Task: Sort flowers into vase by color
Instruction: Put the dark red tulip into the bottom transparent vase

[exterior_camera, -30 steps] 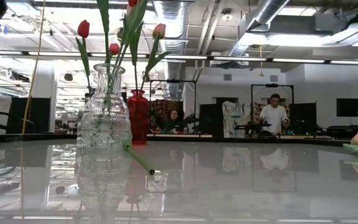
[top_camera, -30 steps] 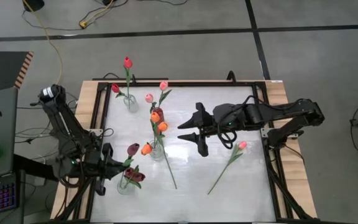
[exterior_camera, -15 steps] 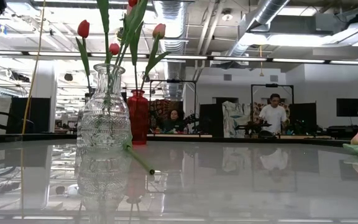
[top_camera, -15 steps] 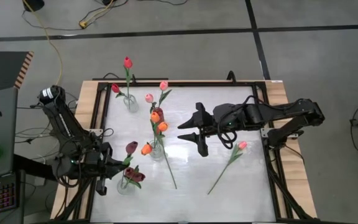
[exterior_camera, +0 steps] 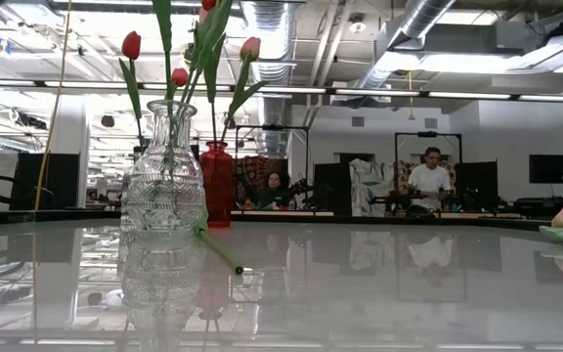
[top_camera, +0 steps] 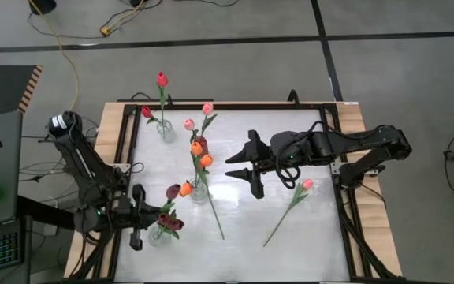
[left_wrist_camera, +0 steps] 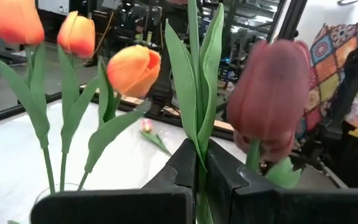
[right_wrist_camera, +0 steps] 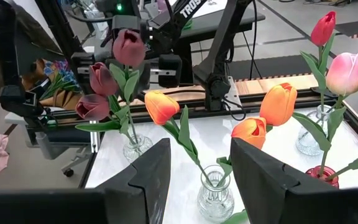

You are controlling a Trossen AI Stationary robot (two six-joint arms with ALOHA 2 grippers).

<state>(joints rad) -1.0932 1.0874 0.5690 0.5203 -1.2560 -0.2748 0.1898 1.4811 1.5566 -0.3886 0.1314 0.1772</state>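
Note:
My left gripper (top_camera: 158,211) is at the table's near-left, shut on a dark maroon tulip whose head (top_camera: 173,192) stands just above the near-left clear vase (top_camera: 159,234). That vase holds two maroon tulips (right_wrist_camera: 98,90). Orange tulips (top_camera: 201,160) stand in the middle clear vase (right_wrist_camera: 213,200). Red tulips (top_camera: 161,80) stand in the far-left vase (top_camera: 165,131), and pink ones (top_camera: 206,108) in a dark red vase (top_camera: 199,145). One pink tulip (top_camera: 307,184) lies flat on the table's right. My right gripper (top_camera: 235,164) hovers open mid-table. My left gripper pinches the maroon tulip's stem and long leaves (left_wrist_camera: 197,134) between its two fingers, a short way below the head (left_wrist_camera: 275,93). The fingers come at it level from the table's left, across the stem. The tulip stands upright and lifted. Its lower end is hidden.
A loose green stem (top_camera: 216,213) lies on the table beside the middle vase. Bare tabletop (top_camera: 247,237) stretches between that stem and the lying pink tulip. A black frame rail (top_camera: 345,213) borders the table. People (exterior_camera: 432,178) sit in the room beyond.
My left arm has shifted a little toward the table's near edge and right, carrying the maroon tulip closer over the near-left vase. The tulip has stayed upright in the shut fingers.

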